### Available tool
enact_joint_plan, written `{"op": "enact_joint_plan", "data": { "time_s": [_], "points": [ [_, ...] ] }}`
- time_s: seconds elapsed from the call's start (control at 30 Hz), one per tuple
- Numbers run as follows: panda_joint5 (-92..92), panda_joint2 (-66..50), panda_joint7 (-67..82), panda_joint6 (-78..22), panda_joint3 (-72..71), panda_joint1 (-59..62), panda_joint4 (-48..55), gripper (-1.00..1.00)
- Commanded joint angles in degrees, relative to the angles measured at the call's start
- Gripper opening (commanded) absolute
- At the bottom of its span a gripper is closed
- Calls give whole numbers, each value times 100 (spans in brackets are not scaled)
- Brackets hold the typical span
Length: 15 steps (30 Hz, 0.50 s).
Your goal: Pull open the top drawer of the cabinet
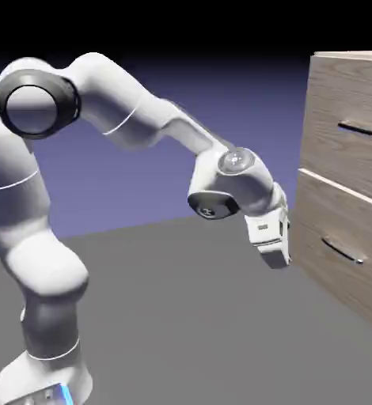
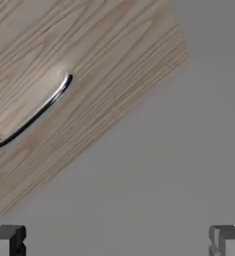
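**A:** ok exterior view first. The cabinet [image 1: 347, 182] is on the right side, light wood grain, two drawer fronts stacked with a pale seam between them. The top drawer [image 1: 346, 119] sits flush and closed as far as I can see, its slim silver handle [image 1: 362, 130] up high. The lower drawer [image 1: 339, 245] has a handle [image 1: 341, 251] just like it.

**B:** and the arm?

**A:** The white arm [image 1: 126, 119] bends over from the left and the gripper [image 1: 279, 261] points downward, near the cabinet face, level with the lower drawer, well below the top handle. Not touching anything that I can make out.

**B:** hand view?

**A:** Tilted wood-grain panel [image 2: 79, 85] fills the upper left with one bar handle [image 2: 37, 112] running diagonally across it. Can't tell from that shot alone which drawer it is. The rest is grey floor [image 2: 179, 165].

**B:** fingers?

**A:** The two grey fingertips [image 2: 7, 240] sit at opposite bottom corners, so spread wide apart with nothing between them.
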<state>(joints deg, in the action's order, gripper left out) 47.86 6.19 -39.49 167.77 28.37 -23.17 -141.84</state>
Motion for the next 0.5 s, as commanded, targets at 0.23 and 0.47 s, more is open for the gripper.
{"op": "enact_joint_plan", "data": {
  "time_s": [0.23, 0.47],
  "points": [
    [1994, -1103, 124, -260, 1182, -937, 798, 0],
    [3738, -2067, 232, -487, 2216, -1757, 1496, 0]
  ]
}}
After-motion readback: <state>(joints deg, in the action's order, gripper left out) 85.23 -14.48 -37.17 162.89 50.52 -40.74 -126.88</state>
